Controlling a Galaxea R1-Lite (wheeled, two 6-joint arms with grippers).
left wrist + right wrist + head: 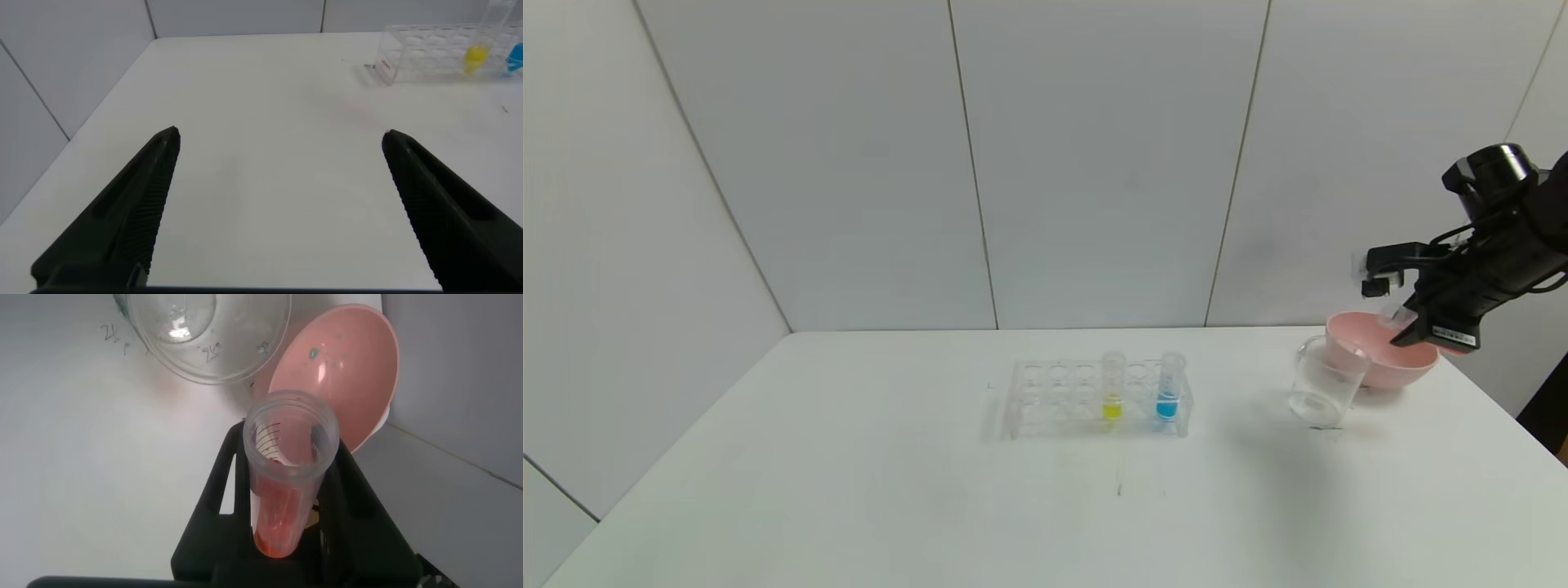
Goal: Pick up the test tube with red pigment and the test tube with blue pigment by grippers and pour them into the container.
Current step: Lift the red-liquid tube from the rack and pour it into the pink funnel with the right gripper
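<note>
My right gripper (1411, 320) is shut on the test tube with red pigment (1396, 314) and holds it tilted in the air above the pink bowl, to the right of the container (1325, 384), a clear beaker on the table. In the right wrist view the tube (282, 498) sits between the fingers (219, 482) with orange-red liquid at its bottom; its open mouth faces the beaker (204, 331) and the bowl. The test tube with blue pigment (1168, 390) stands upright in the rack. My left gripper (279, 135) is open and empty over bare table, out of the head view.
A clear tube rack (1062, 398) stands mid-table and also holds a yellow-liquid tube (1112, 390); both show far off in the left wrist view (425, 53). A pink bowl (1380, 359) sits behind and right of the beaker, near the table's right edge. White walls stand behind.
</note>
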